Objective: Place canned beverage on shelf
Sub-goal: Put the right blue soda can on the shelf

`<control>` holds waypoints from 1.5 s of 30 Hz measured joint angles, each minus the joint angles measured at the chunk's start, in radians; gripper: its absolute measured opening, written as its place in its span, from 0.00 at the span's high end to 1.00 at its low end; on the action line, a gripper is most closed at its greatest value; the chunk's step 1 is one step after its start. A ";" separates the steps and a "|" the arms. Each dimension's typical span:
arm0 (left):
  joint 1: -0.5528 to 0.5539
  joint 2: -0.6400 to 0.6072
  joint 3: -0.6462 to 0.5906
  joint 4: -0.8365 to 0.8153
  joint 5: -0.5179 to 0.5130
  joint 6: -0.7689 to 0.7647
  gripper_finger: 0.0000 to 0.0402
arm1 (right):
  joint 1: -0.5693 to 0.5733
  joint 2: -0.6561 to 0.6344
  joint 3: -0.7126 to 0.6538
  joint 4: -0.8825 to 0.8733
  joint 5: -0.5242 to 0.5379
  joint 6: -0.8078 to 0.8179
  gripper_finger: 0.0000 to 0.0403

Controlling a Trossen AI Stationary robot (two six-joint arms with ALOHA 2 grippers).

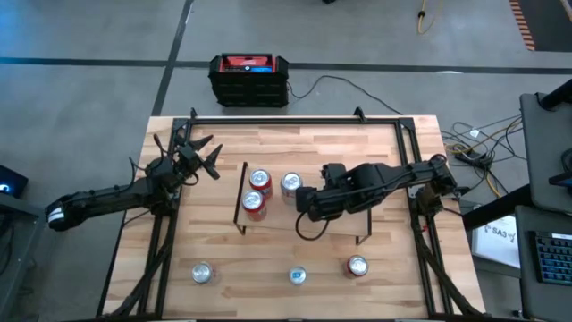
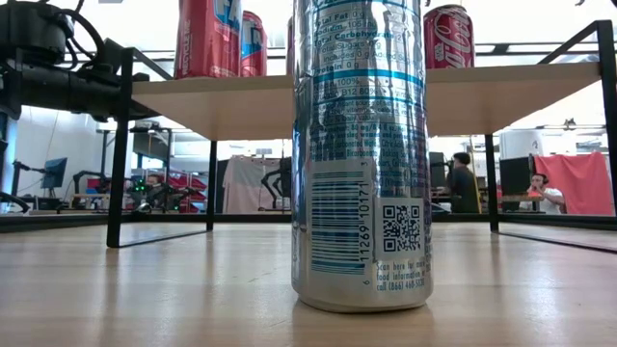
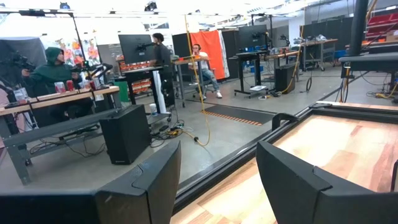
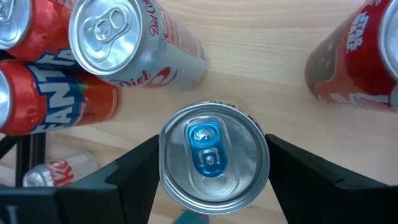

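Silver can (image 4: 213,158) stands upright on the shelf (image 1: 335,228), axis vertical.

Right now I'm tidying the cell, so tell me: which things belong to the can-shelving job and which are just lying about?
Job: shelf; silver can, gripped by right gripper over the shelf; waiting cans on the table.
Lying about: black box and cables off the table; left gripper, open, idle at the table's left.

Four cans (image 1: 260,190) on shelf (image 1: 335,228) besides the gripped one; three (image 1: 297,275) before.
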 joint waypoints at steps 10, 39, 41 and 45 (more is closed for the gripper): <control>0.000 0.000 0.000 0.000 0.000 0.000 0.51 | 0.000 -0.013 0.000 0.001 0.008 -0.019 0.36; 0.000 0.000 0.000 0.000 0.000 0.000 0.51 | 0.000 -0.013 -0.041 0.000 0.015 -0.175 0.21; 0.000 0.000 0.000 0.000 0.000 0.000 0.51 | 0.000 -0.013 -0.041 0.000 0.015 -0.179 0.16; 0.000 0.000 0.000 0.000 0.000 0.000 0.51 | 0.000 -0.013 -0.041 0.001 0.013 -0.268 0.08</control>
